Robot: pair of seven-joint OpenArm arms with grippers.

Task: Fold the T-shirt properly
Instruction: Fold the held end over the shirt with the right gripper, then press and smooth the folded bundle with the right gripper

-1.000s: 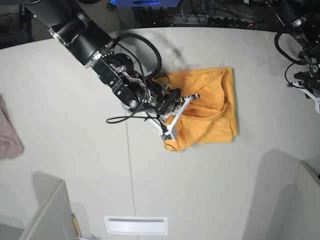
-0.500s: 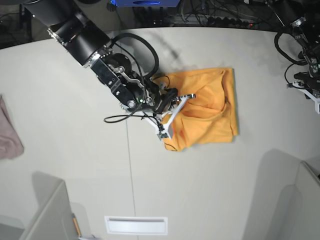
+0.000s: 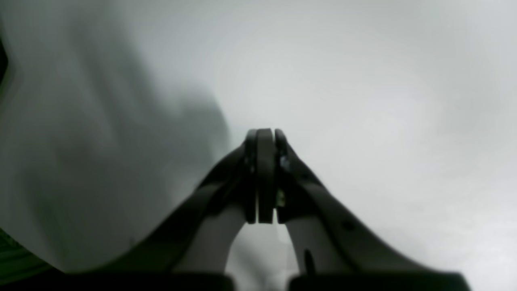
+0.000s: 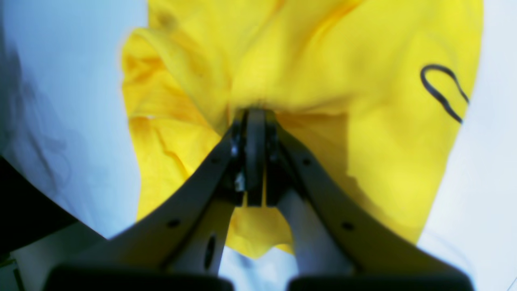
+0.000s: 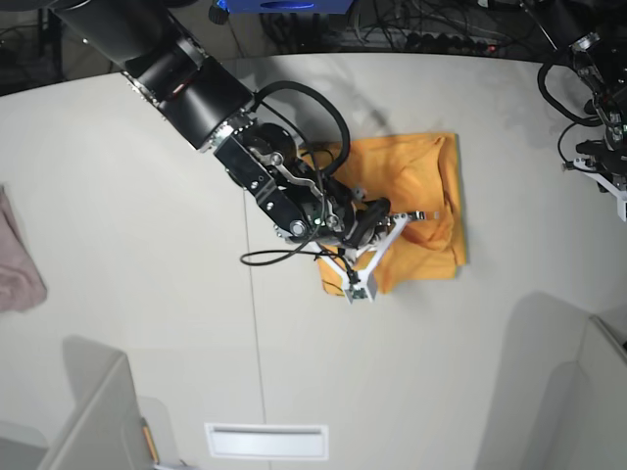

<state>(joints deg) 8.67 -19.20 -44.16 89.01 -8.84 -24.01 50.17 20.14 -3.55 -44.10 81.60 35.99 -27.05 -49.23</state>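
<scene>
While the right gripper point(image 5: 416, 213) hangs low over the middle of the table point(image 5: 147, 245), its jaws pressed together on a pinch of yellow cloth, the T-shirt point(image 5: 421, 201) lies bunched in a rough square just right of the table's centre, directly beneath and beyond that gripper. From the wrist view the right gripper point(image 4: 254, 117) bites a gathered ridge of the T-shirt point(image 4: 323, 81), with the fabric spreading away on the far side and a black printed loop showing toward the right edge. Farther off, at the far right rim of the table, the left gripper point(image 5: 617, 191) sits well apart from the garment; its own camera shows the left gripper point(image 3: 264, 135) closed on nothing over bare tabletop. Any coming fold looks to depend on the right arm, plainly the nearer one, carrying its pinched edge across the cloth.
</scene>
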